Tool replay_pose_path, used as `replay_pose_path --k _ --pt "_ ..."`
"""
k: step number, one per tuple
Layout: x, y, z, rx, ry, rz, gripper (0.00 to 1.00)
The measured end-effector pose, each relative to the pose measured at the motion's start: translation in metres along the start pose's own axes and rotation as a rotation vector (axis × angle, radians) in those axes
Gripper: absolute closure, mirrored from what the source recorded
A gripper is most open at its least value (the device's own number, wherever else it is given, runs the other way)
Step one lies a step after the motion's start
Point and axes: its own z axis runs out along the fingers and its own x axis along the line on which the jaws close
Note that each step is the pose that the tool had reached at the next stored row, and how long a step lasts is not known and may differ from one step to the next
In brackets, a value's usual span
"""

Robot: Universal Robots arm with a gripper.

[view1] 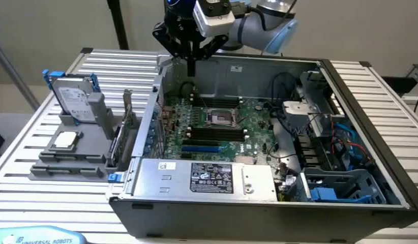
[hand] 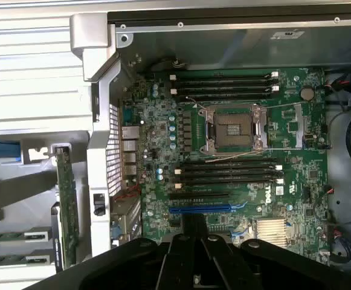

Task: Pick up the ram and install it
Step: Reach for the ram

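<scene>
Gripper [view1: 191, 72], fingers pressed together and holding nothing, hangs at top centre of the exterior view, over the far edge of the open computer case [view1: 263, 76] and its motherboard [view1: 253, 119]; the ram [hand: 12, 236] sits in the grey holder [view1: 66, 170] at the frame's left, outside the case

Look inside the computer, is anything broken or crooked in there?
Nothing looks broken, spilled or crooked. The computer case lies open, and on the motherboard the processor socket and the black memory slots stand empty, which looks like missing parts, not damage.
</scene>
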Motion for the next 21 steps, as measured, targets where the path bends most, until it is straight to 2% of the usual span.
replay_pose_path --k 21 --pt "0.0000 0.0000 0.0000 0.0000 0.0000 0.000 0.89"
